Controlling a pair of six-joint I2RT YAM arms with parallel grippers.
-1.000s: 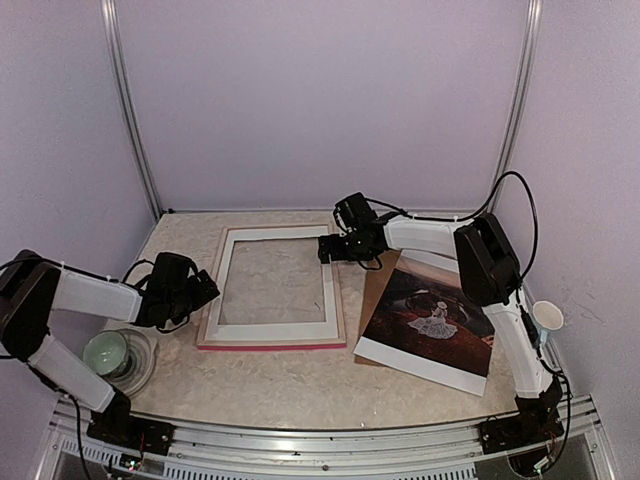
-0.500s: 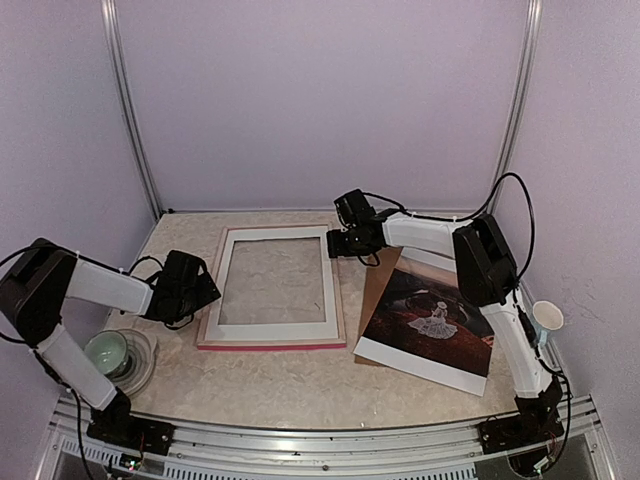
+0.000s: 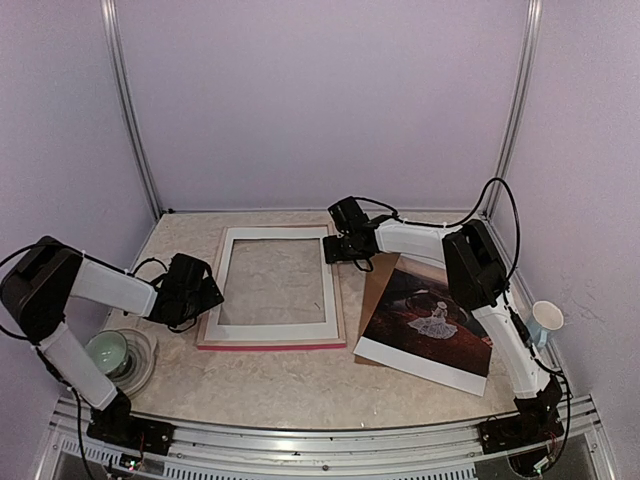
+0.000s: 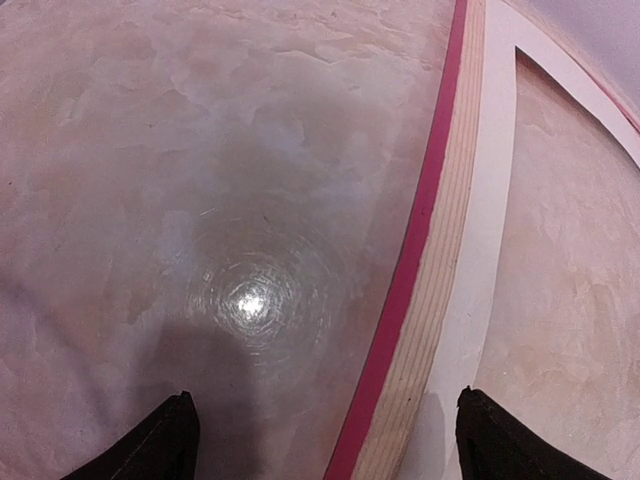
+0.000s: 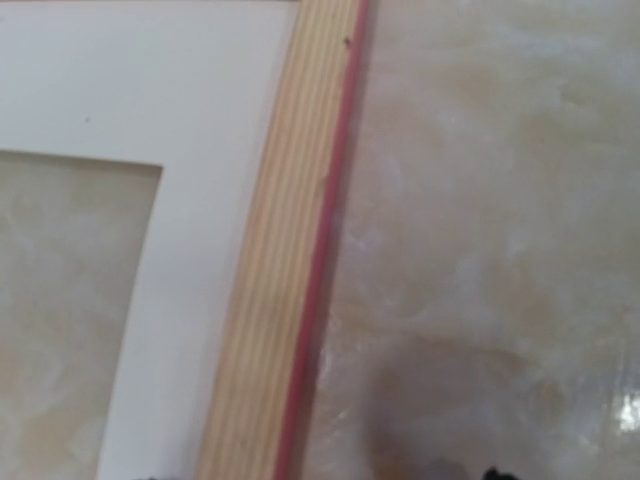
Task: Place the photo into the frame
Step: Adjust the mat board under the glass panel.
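Top external: left end effector (image 3: 210, 292) has edged up to frame (image 3: 270, 344); right end effector (image 3: 331, 248) has shifted to its far corner.
Left wrist: fingers (image 4: 150, 440) spread, astride frame edge.
Right wrist: grip unclear.

Top view: right gripper (image 3: 335, 248) fingertips are hidden under its own wrist at the frame (image 3: 270, 344)'s far right corner, contact unreadable. Left gripper (image 3: 205, 292) tips likewise masked by its housing. Right wrist view is soft, just dark slivers at the bottom edge, so jaw gap not readable. Left wrist view shows the fingertips (image 4: 170, 445) and frame rail. Backing board (image 3: 378, 278) mostly under the photo (image 3: 430, 320). Green cup (image 3: 105, 352) partly behind the left arm.
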